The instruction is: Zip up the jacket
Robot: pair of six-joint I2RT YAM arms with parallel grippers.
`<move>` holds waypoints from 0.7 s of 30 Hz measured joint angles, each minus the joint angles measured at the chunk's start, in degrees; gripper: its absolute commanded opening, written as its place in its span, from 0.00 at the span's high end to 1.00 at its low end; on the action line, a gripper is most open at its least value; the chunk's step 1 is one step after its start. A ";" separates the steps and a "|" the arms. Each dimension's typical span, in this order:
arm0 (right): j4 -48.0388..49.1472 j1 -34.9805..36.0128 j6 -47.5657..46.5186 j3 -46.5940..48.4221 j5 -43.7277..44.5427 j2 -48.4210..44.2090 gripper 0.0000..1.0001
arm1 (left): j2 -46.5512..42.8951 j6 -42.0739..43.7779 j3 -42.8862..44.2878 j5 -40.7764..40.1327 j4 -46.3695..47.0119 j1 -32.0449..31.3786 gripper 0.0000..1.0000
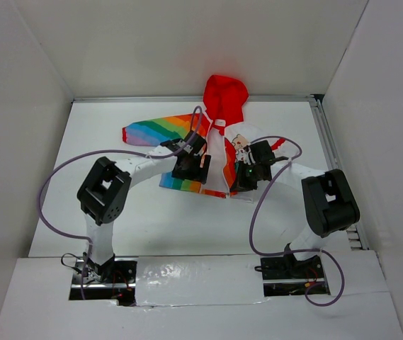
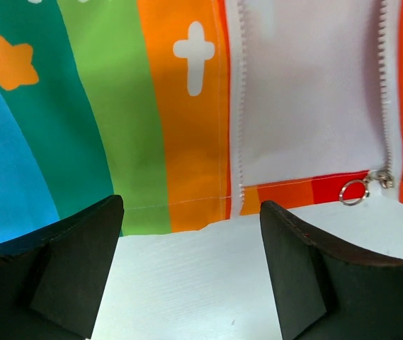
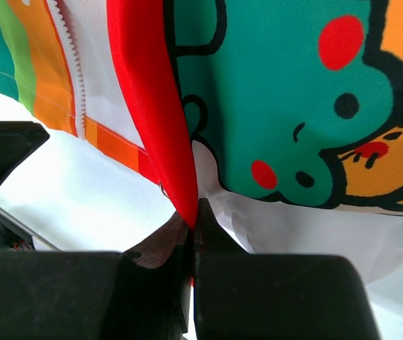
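Note:
The jacket lies flat at the back middle of the table, red hood away from me, front open. My left gripper is open and empty just above the rainbow side's bottom hem. The zipper slider with its ring pull sits at the hem's right end in the left wrist view. My right gripper is shut on the red front edge of the white side, beside the green cartoon figure. The zipper teeth of the rainbow side show at upper left in the right wrist view.
White walls close the table on the left, back and right. A metal rail runs along the right edge. Purple cables loop from both arms over the table.

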 measured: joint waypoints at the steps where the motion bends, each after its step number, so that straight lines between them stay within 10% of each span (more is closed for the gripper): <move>1: 0.00 0.00 -0.02 0.00 0.00 0.00 1.00 | 0.15 -0.04 0.02 -0.24 -0.24 -0.04 0.11; 14: -0.02 0.00 0.00 0.00 0.00 0.00 1.00 | 4.50 -0.57 2.10 -2.49 -2.97 -1.29 0.20; 21: -0.04 0.00 0.00 0.00 0.26 0.00 1.00 | 6.32 -1.53 4.24 -3.78 -4.44 -1.46 0.42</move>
